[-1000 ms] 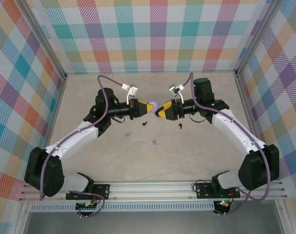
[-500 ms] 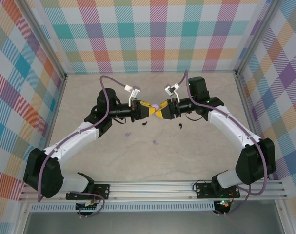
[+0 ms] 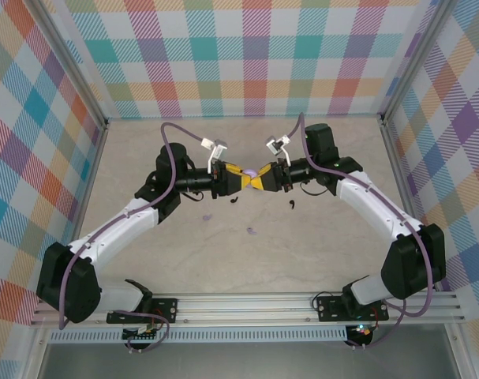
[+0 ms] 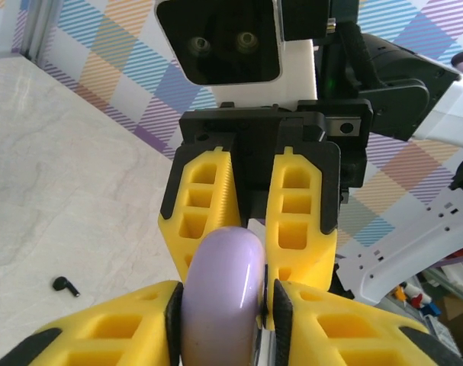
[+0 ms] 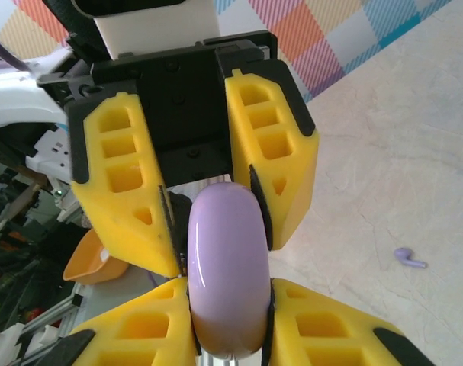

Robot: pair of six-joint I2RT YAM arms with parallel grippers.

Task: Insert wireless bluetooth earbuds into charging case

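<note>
The black earbuds (image 3: pixel 235 199) and lilac earbuds (image 3: pixel 252 231) lie loose on the table (image 3: pixel 326 253), apart from the lilac case (image 5: pixel 227 252) raised between my grippers. My right gripper (image 5: pixel 229 309) clamps it. My left gripper (image 4: pixel 223 316) flanks it; whether it grips, I cannot tell.

Standing here, I can't make out any writing. No word, label, brand mark, number or sign is legible on anything in view.
</note>
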